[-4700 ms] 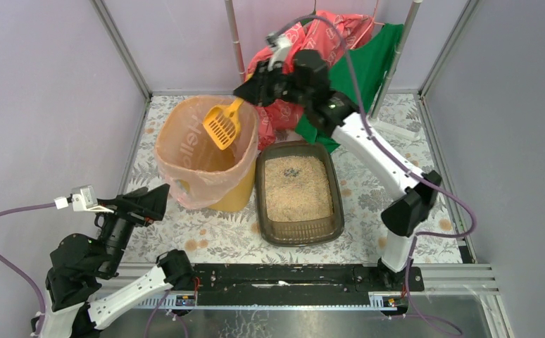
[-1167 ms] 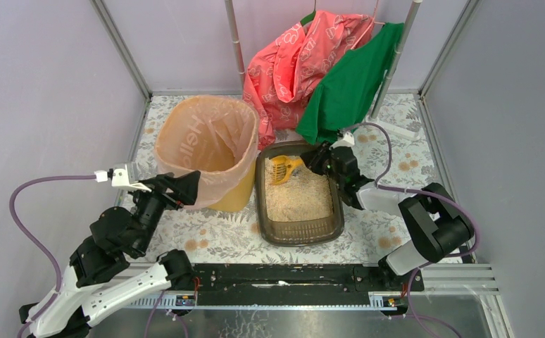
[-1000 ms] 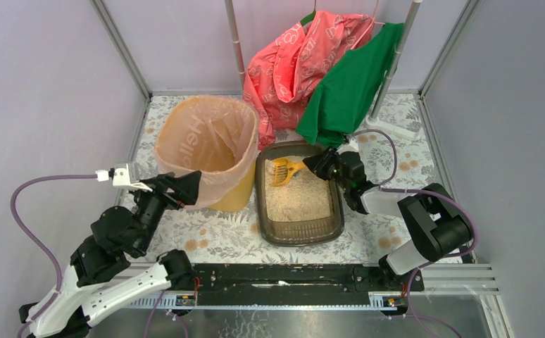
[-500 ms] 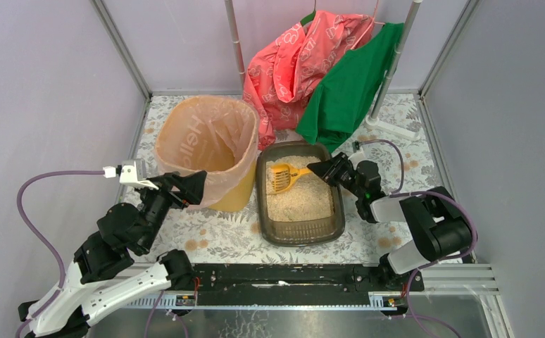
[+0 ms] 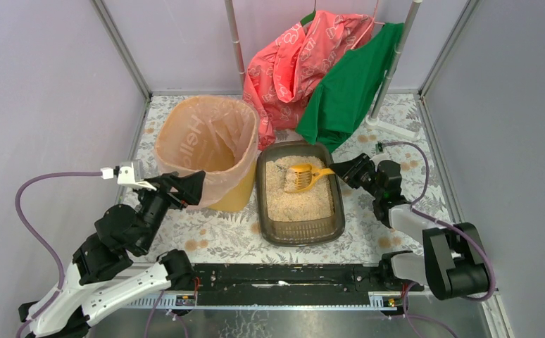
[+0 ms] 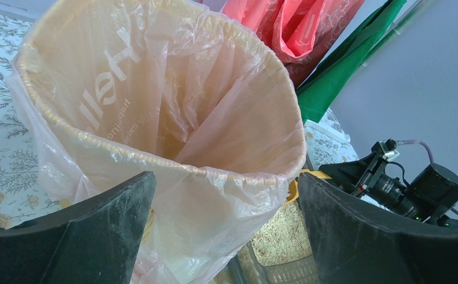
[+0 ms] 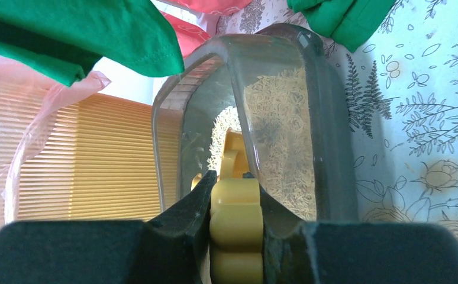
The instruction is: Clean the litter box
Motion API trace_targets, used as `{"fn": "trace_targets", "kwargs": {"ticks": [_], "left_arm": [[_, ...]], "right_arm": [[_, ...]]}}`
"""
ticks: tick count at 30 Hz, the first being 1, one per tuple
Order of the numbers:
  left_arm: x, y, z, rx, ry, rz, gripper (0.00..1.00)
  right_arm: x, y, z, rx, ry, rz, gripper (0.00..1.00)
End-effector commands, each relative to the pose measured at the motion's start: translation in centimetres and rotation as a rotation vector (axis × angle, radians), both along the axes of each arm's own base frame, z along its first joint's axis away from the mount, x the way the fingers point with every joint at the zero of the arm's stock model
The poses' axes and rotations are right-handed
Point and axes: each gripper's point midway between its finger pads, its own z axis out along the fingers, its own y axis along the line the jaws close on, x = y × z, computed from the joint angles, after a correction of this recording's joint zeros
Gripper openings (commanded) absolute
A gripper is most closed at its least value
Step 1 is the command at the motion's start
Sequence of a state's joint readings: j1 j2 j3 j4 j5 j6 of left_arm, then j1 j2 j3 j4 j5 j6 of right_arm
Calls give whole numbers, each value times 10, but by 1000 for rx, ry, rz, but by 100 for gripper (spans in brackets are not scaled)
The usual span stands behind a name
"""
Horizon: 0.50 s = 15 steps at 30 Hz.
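**Right claw has the scoop over the litter box rim, left claw wide open by the bin**

Right claw (image 7: 234, 183) first: it's clenched on the handle of the yellow scoop (image 7: 234, 207), and the wrist camera shows the black fingers pinching that handle from both sides. From overhead the dark fingers blur into the arm, so the grip itself is hard to read there. The claw sits just outside the right rim of the litter box (image 5: 299, 236), toward its far end. The handle crosses the rim and the scoop head is down on the beige granules in the far half of the box. Whether anything lies in the scoop head, I can't tell. In the wrist view the head shows only in part, as a yellow shape over the box's rim.

Over to the left claw (image 6: 223, 177): released, fingers spread wide, holding nothing. It hovers off the box's left side, pointed at the near rim of the yellow bin (image 5: 238, 197) with its peach liner. That bin stands just beside the box's left wall. The liner's folds hide the bottom of the bin. From this wrist camera the bin blocks nearly all of the box, apart from a sliver of granules low down.

Behind the box's far end hang a red cloth (image 5: 291, 63) and a green cloth (image 5: 347, 84). The box rests flat on the floral surface (image 5: 206, 239).
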<state>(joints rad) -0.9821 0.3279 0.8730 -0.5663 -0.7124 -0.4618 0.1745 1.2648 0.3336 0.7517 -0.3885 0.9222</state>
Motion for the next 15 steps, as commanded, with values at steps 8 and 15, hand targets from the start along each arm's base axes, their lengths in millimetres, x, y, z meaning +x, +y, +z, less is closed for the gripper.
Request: {"fn": "trace_targets", "kwargs": {"ticks": [8, 15], "left_arm": [[-1, -4, 12, -65, -40, -21, 99], [-3, -2, 14, -65, -41, -22, 99]], "right_arm": [[-15, -1, 26, 106, -51, 70, 0], [-20, -12, 53, 322, -97, 81, 0]]}}
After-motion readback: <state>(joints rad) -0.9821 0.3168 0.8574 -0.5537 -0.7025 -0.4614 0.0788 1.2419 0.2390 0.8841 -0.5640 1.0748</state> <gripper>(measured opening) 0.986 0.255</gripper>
